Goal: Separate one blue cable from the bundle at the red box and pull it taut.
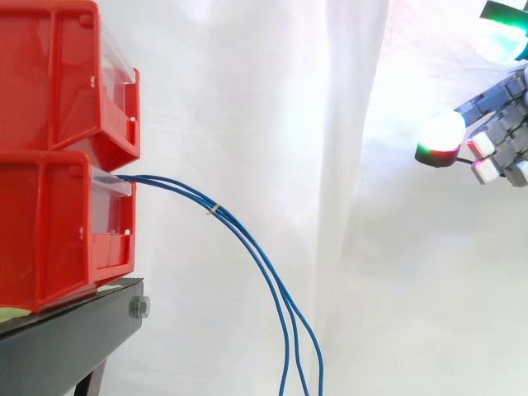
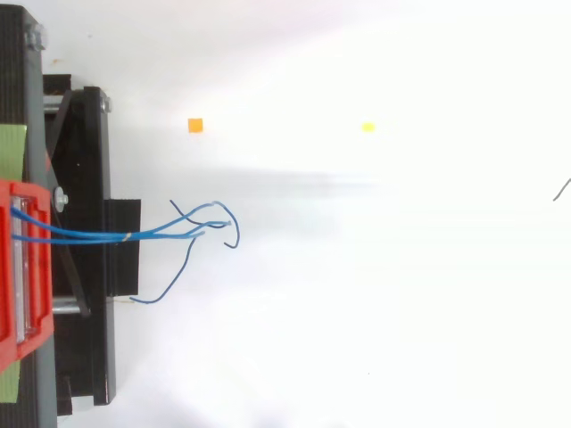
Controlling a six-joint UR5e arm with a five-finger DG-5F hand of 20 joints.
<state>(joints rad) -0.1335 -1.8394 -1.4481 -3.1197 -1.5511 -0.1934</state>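
A white curtain (image 1: 272, 124) backs the scene. 2 red bins (image 1: 58, 157) sit stacked at 9 o'clock in the side view on a black stand (image 1: 66, 338). The hand (image 1: 505, 124) hangs at 2 o'clock, its fingers loosely spread and holding nothing, well apart from the blue cable bundle (image 1: 256, 247). The bundle leaves the lower bin's front and arcs down toward 6 o'clock. A small pale tie (image 1: 213, 209) binds it near the bin.
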